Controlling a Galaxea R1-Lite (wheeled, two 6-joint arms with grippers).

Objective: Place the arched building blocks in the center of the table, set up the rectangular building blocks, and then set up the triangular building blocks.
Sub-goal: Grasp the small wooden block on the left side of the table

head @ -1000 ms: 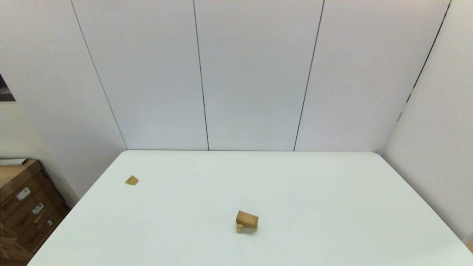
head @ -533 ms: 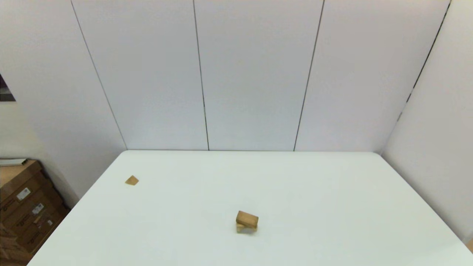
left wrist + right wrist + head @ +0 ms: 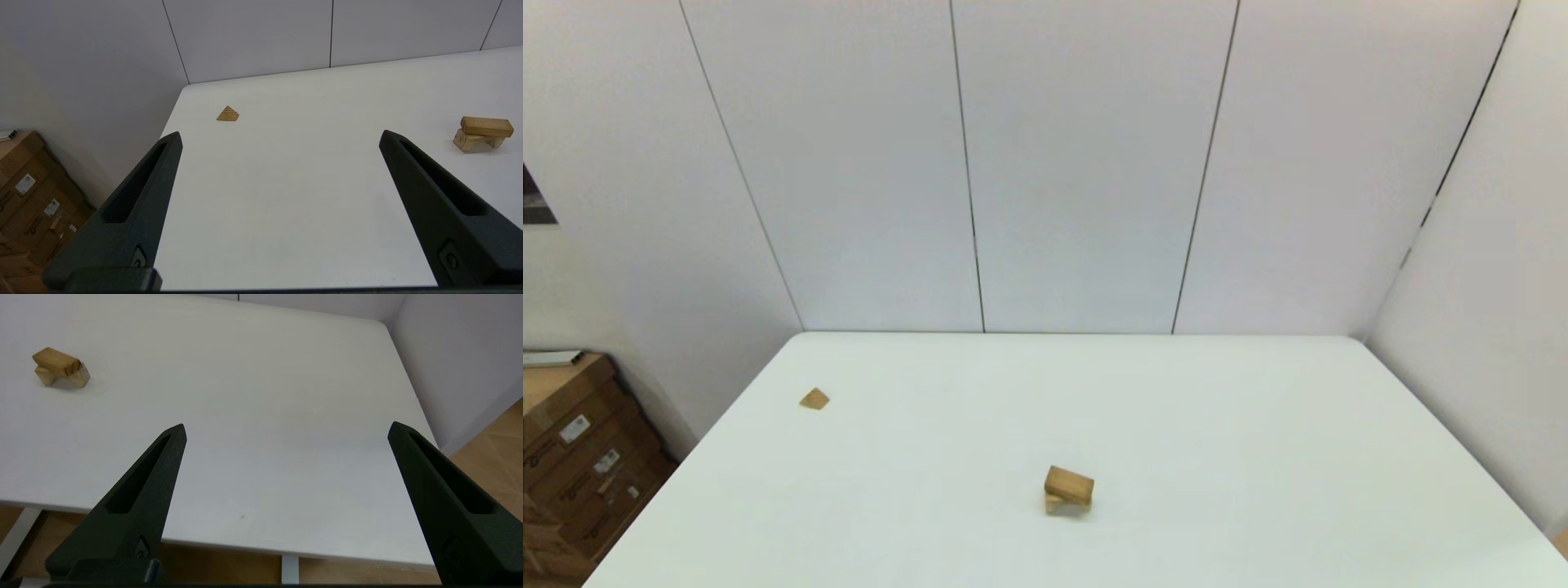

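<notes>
The arched block point(image 3: 1065, 505) stands on its two legs near the middle of the white table point(image 3: 1258, 457), with the rectangular block point(image 3: 1069, 484) lying skewed on top of it. Both also show in the left wrist view, arched block point(image 3: 466, 141) under rectangular block point(image 3: 486, 126), and in the right wrist view, arched block point(image 3: 77, 377) under rectangular block point(image 3: 55, 361). The triangular block point(image 3: 814, 398) lies alone near the table's far left edge point(image 3: 228, 114). My left gripper point(image 3: 280, 136) is open above the table's near left part. My right gripper point(image 3: 286, 428) is open over the near right edge. Neither arm shows in the head view.
Cardboard boxes point(image 3: 572, 457) sit on the floor left of the table. White wall panels point(image 3: 1086, 163) close the back and right sides. The table's near edge point(image 3: 229, 539) and wooden floor point(image 3: 494, 449) show under the right gripper.
</notes>
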